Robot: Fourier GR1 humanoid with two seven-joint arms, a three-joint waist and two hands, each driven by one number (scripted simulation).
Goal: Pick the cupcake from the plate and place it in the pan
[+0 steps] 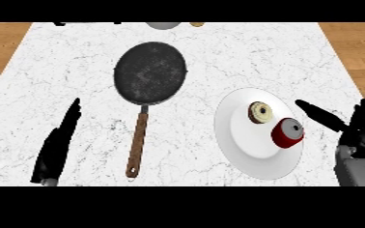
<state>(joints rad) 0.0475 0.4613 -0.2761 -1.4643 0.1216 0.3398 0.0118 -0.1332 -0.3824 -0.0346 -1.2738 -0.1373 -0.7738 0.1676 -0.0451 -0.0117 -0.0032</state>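
On the white marble counter (214, 53) there stood a dark round pan (151, 72), a little to the left of the middle. Its brown handle (137, 145) pointed down toward the robot, and nothing lay inside the pan.

To the right of the pan, apart from it, was a white plate (246, 140). Two things were on this plate. One was a small round piece with a brown side and a pale top (260, 112), lying on the upper part of the plate. The other was a red, cup-shaped thing with a grey top (288, 132), near the right rim and tilted to one side. Which of the two was the cupcake I could not say for sure. In any case, both were on the plate, and neither was in the pan.

The right hand (324, 117) was at the right edge of the counter. Its black fingers were stretched out straight toward the plate, with the tip of one just beside the red thing. The hand was not closed and held nothing.

The left hand (58, 142) was low at the left side, well apart from the pan handle. Its fingers pointed up and were straight, so it was spread too, with nothing in it.

At the far edge of the counter a few small things were cut by the view, and I could not tell what they were.
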